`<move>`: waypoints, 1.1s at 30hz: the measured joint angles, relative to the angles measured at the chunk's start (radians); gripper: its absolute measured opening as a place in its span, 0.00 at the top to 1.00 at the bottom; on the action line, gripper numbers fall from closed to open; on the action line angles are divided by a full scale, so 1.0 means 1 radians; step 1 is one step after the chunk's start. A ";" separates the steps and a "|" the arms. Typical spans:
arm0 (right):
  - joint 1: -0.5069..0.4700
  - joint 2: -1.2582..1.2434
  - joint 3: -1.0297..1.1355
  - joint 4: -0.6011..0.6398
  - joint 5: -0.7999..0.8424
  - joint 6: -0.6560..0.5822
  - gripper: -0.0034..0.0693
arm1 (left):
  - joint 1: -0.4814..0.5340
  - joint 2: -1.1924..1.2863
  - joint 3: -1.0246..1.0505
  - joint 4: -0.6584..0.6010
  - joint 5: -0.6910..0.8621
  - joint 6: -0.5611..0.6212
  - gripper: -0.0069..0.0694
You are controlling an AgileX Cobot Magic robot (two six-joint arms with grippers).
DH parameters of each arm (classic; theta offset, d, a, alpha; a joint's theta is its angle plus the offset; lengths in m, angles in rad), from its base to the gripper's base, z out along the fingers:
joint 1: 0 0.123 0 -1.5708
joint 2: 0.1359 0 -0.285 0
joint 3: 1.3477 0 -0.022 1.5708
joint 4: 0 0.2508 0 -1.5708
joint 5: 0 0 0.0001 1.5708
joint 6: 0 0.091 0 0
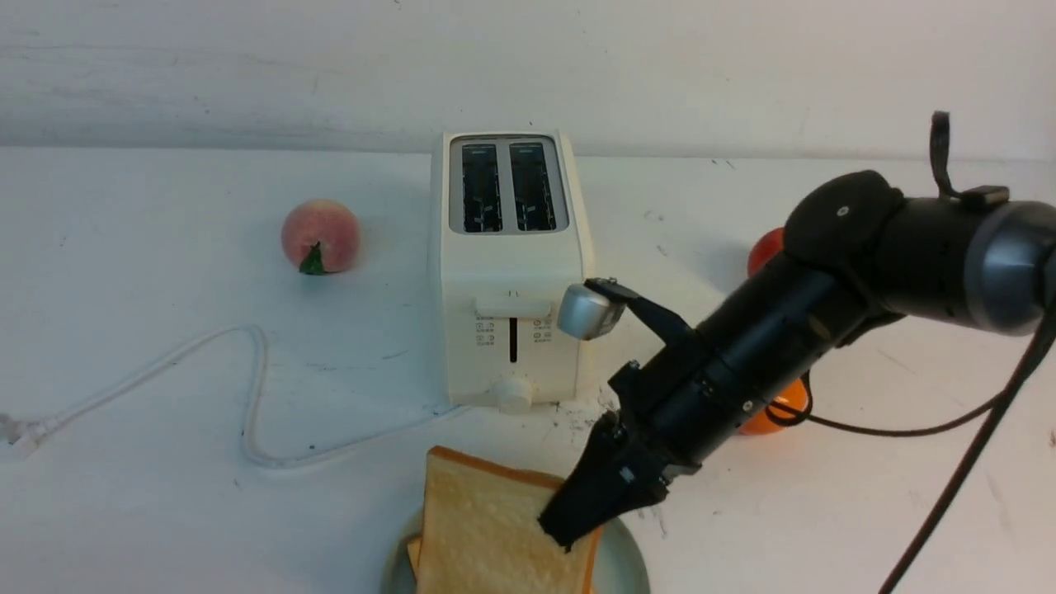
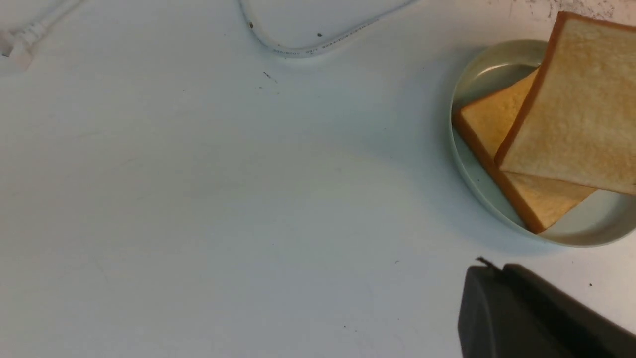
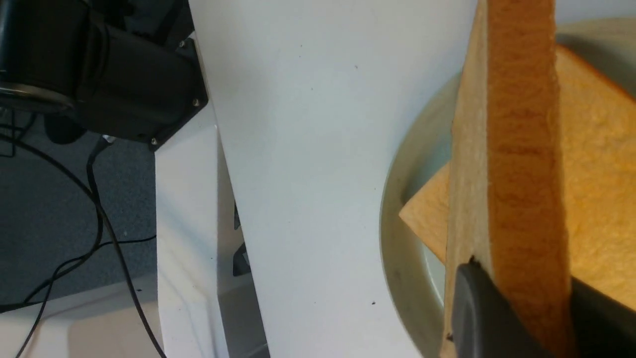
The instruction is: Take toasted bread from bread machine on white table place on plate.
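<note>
Toasted bread (image 1: 487, 528) is the worry here: one slice (image 2: 512, 164) lies flat in the plate (image 2: 477, 74), while the second (image 2: 576, 109) hangs tilted above it, pinched by one edge in the right jaws. Its far corner juts past the plate's rim toward the bread machine (image 1: 507, 272), whose slots show empty. Let go from this slant, it would likely settle on the lower slice and stay on the plate. The narrow hold on soft crumb could still tear it or let it swing. The right arm (image 1: 742, 346) reaches in from the right, sloping down across the bread machine's front with its wrist pitched low over the plate. The left arm hangs off to the plate's side, well clear, its jaws pressed together on nothing
</note>
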 joint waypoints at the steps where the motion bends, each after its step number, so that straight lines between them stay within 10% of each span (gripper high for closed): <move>1: 0.000 0.006 0.000 0.005 0.000 0.000 0.80 | 0.000 0.000 0.000 0.000 0.004 0.000 0.93; 19: 0.000 0.008 -0.122 -0.134 -0.029 0.017 0.30 | 0.000 0.000 0.000 -0.001 0.023 0.000 0.93; 33: 0.000 -0.047 -0.541 -0.520 0.033 0.604 0.41 | 0.000 0.000 0.000 -0.003 0.024 0.000 0.92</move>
